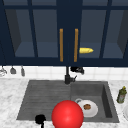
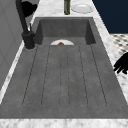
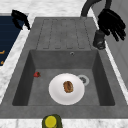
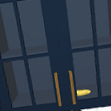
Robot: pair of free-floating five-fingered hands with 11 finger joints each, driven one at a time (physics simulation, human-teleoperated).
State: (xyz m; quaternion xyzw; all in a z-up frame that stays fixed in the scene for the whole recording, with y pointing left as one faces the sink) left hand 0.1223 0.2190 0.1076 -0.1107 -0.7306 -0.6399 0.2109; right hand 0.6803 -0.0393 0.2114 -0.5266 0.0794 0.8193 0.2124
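My right hand hovers by the top of the black faucet at the back of the sink, fingers spread and holding nothing; the right side view shows this hand just above the faucet base. My left hand hangs over the sink's front edge on the drainboard side, fingers relaxed and pointing down, also empty. A white plate with a brown piece of food lies in the basin. A red ball is in front of the sink.
The dark grey sink has a ribbed drainboard at left and a basin at right. A green bottle and a white dish stand on the right counter. Above is a glass-door cabinet with gold handles, with a yellow object inside.
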